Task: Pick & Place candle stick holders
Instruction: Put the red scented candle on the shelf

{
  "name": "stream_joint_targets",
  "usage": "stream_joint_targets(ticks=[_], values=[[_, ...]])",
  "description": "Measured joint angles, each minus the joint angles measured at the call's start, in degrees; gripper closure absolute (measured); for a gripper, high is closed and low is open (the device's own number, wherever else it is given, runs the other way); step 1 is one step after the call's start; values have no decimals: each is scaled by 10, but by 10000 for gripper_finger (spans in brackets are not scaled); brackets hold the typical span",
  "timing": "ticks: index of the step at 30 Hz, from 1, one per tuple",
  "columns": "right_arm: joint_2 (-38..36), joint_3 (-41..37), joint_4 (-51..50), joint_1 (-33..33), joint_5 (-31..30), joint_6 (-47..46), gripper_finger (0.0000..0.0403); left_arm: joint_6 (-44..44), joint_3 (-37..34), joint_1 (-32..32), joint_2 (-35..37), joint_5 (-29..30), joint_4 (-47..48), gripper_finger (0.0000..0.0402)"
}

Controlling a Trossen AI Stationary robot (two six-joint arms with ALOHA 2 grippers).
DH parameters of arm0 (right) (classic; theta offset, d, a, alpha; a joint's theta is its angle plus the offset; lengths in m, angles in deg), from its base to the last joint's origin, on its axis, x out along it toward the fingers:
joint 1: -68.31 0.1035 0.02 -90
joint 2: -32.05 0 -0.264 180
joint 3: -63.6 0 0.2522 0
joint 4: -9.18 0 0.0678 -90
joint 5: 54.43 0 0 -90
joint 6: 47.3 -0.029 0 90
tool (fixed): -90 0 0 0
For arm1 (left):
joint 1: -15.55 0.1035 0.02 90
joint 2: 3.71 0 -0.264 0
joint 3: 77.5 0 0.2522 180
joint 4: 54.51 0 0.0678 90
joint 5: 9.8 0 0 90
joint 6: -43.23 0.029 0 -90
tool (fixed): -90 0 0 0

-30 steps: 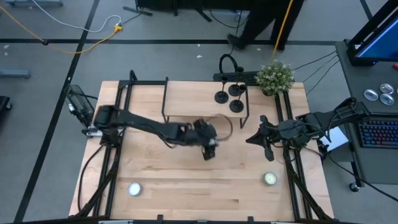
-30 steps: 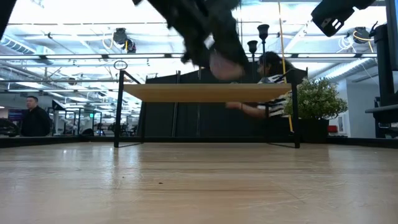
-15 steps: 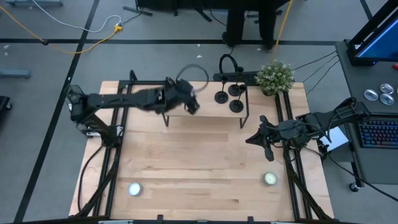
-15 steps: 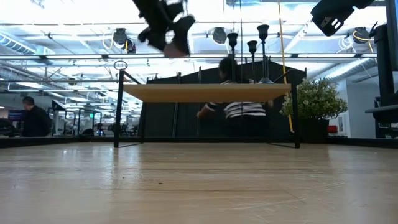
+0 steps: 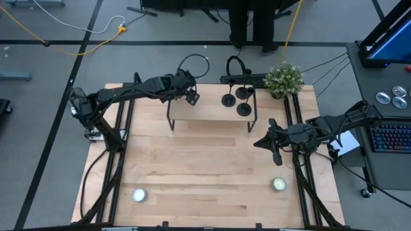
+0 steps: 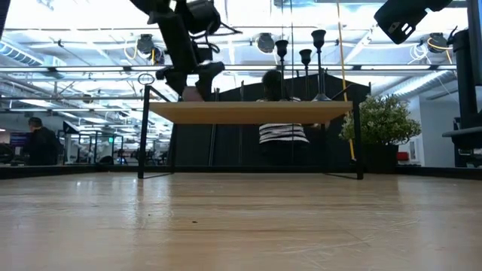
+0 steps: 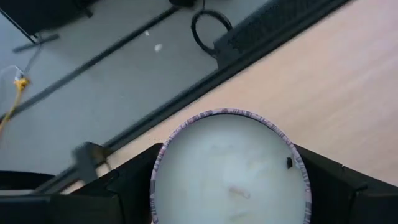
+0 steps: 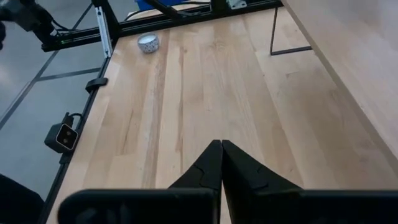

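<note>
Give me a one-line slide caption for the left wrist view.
Left tool grips a round white tealight candle above the light wooden shelf.

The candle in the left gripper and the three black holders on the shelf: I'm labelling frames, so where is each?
candle point(image 7: 230, 168), left wrist view, its white wax top.
candle stick holders point(image 5: 236, 101), high view, middle of the three bases.

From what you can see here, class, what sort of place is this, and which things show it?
Most likely a robotics lab or workshop. Two robot arms are mounted at a wooden table, cables trail across the grey floor, and a keyboard sits on a desk beside it. Behind lies a large open hall with ceiling lights.
</note>
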Motion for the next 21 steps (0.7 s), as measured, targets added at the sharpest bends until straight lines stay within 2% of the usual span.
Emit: stream_joint_targets(ticks=[9, 21], values=[[0, 0, 0, 0, 0, -6, 403, 2, 1, 9, -46, 1, -15, 108], [0, 0, 0, 0, 1, -6, 403, -28, 2, 11, -51, 5, 18, 108]])
